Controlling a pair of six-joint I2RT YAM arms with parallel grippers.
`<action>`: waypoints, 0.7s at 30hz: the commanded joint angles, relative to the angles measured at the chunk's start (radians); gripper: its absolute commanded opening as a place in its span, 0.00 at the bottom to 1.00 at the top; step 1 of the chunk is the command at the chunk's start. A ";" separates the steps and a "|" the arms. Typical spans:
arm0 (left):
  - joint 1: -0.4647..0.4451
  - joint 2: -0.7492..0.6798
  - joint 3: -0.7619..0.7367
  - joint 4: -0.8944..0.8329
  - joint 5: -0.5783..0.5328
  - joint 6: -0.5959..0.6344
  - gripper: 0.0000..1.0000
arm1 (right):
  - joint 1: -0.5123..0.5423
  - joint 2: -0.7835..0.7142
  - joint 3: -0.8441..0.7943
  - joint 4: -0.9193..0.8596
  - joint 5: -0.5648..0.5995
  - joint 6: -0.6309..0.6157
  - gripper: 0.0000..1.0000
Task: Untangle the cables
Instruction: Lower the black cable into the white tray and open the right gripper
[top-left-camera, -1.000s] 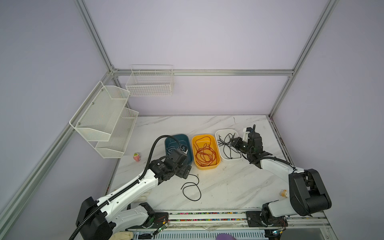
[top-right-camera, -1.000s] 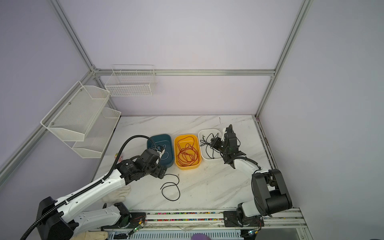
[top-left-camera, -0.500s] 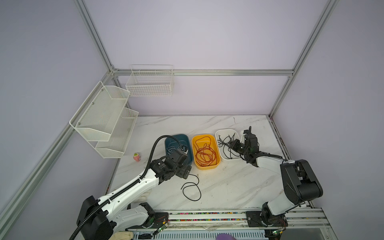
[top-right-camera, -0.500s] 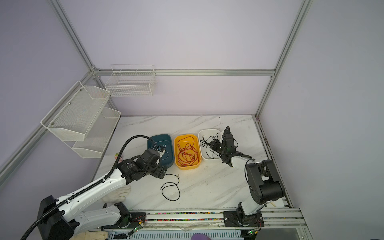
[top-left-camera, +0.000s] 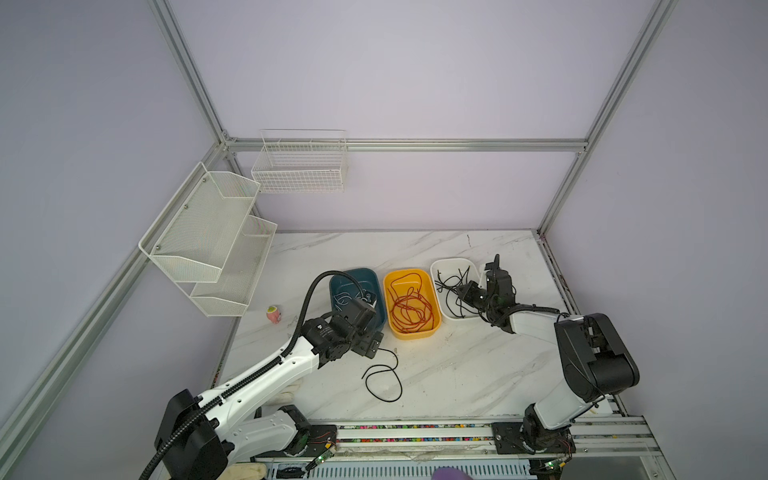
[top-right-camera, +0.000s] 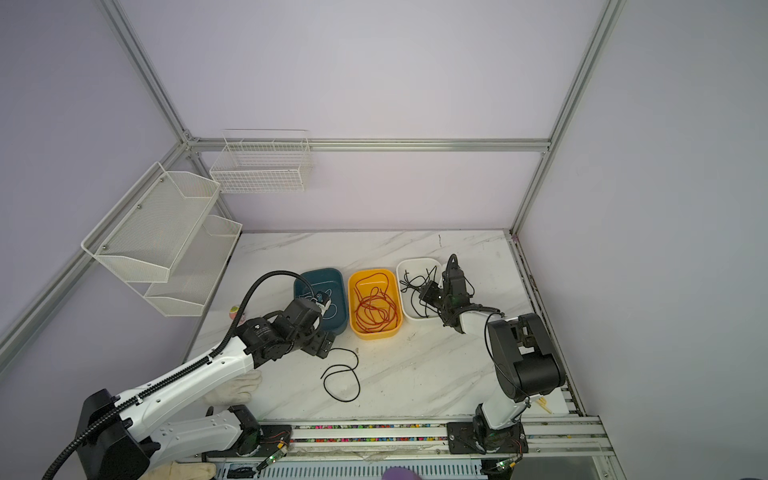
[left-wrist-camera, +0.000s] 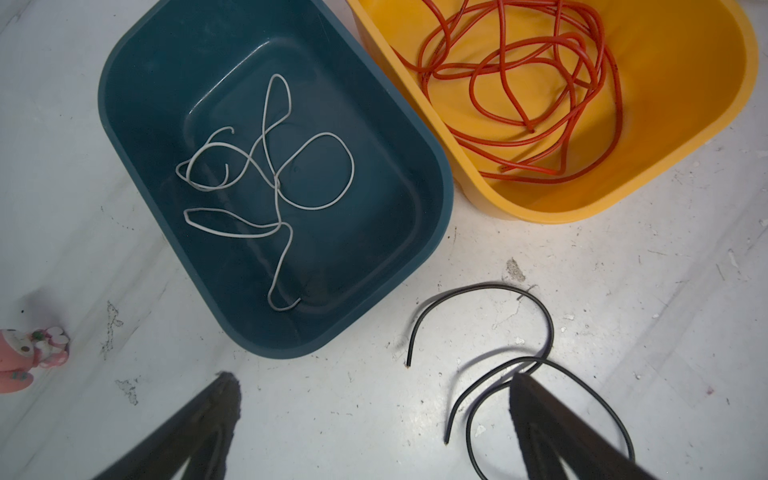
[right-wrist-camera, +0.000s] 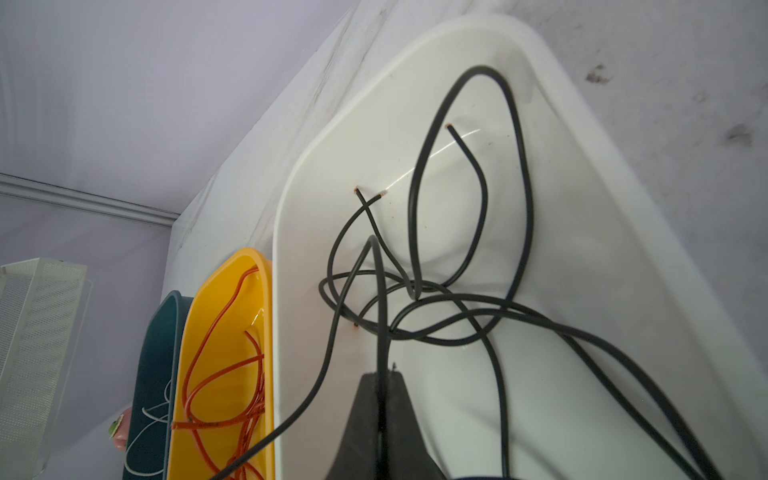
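Note:
Several black cables (right-wrist-camera: 415, 286) lie tangled in the white tray (top-left-camera: 453, 260) at the right. My right gripper (right-wrist-camera: 382, 376) hangs over that tray, shut on one black strand that runs up between its fingers; in both top views it (top-left-camera: 467, 291) sits at the tray's right side. Another black cable (top-left-camera: 384, 378) lies loose on the table in a curl. My left gripper (left-wrist-camera: 374, 386) hovers open beside it, and one finger (left-wrist-camera: 536, 399) covers part of the loop. Orange cables (left-wrist-camera: 540, 70) fill the yellow tray (top-left-camera: 409, 334). A white cable (left-wrist-camera: 274, 183) lies in the teal tray (left-wrist-camera: 145, 124).
The three trays stand side by side mid-table. A small pink toy (top-left-camera: 273, 313) sits near the table's left edge. White mesh shelves (top-left-camera: 208, 241) and a wire basket (top-left-camera: 299, 166) hang on the walls. A pale glove (top-right-camera: 232, 388) lies under the left arm.
The right arm has folded its elbow in, and its gripper has sunk slightly over the white tray, still shut. The left arm and the loose black cable have not moved.

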 joint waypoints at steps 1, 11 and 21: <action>0.005 -0.002 0.067 0.004 0.010 0.020 1.00 | 0.003 -0.045 0.014 -0.028 0.022 -0.018 0.12; 0.005 -0.002 0.068 0.004 0.015 0.020 1.00 | 0.004 -0.127 0.021 -0.101 0.044 -0.042 0.31; 0.004 -0.004 0.066 0.002 0.032 0.018 1.00 | 0.004 -0.233 0.015 -0.174 0.037 -0.079 0.53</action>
